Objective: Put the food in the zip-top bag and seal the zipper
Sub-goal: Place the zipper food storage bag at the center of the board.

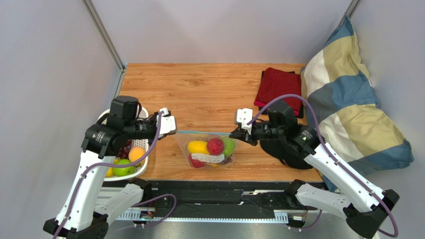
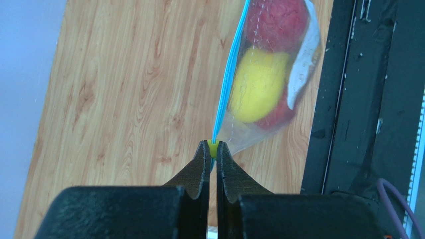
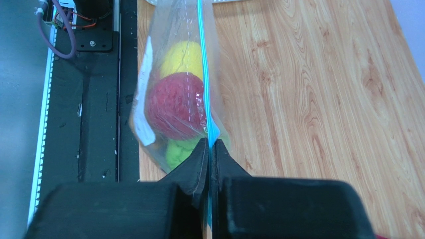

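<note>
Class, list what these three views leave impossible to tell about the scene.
1. Whether the zipper is sealed: too thin from the top, edge-on in both wrist views.
2. What lies low in the bag: in the top view the label covers it.
3. Some of what the basket holds: in the top view the left arm hides it.

A high camera above the near edge looks down over the whole desk (image 1: 209, 89), while each wrist camera peers closely along its own fingers, the left claw (image 2: 212, 149) and right claw (image 3: 209, 147) facing opposite ends of the same bag (image 1: 207, 149).
</note>
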`<state>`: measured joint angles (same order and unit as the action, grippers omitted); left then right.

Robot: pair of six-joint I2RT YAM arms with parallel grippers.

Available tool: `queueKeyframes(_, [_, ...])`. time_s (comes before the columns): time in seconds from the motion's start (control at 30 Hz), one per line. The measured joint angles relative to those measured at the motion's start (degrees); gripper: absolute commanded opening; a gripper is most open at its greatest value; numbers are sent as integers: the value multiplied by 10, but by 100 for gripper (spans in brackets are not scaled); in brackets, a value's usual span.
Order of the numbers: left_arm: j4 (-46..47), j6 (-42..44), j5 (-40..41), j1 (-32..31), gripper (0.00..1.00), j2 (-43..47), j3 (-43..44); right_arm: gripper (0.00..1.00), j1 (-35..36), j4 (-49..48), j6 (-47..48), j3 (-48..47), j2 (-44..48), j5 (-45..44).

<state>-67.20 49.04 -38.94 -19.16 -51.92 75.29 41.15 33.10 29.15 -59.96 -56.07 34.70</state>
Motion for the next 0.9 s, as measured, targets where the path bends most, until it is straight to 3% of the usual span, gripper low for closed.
queueKeyframes(0.23, [85,-81,20,0,0,-81,-30,0,-14,34,6,-1,-48,-35])
queueKeyframes(0.47, [210,-151,65,0,0,-282,-44,0,-114,0,24,-17,-226,-52])
queueKeyframes(0.67, [280,-199,124,2,1,-353,-31,0,-140,-18,29,-91,-329,-58])
queueKeyframes(0.73, [293,-210,144,5,20,-370,-16,7,-143,-25,29,-112,-349,-62])
queueKeyframes(0.77, [298,-216,150,5,28,-379,-7,26,-144,-27,28,-120,-358,-64])
queueKeyframes(0.8, [300,-220,156,6,45,-387,2,38,-146,-30,27,-126,-363,-66])
queueKeyframes(0.83, [301,-225,160,7,51,-393,11,50,-148,-30,25,-131,-367,-68])
queueKeyframes(0.87, [302,-229,163,7,74,-396,16,66,-151,-29,21,-135,-369,-69])
queueKeyframes(0.9, [301,-235,165,8,90,-396,20,72,-153,-29,17,-136,-368,-68])
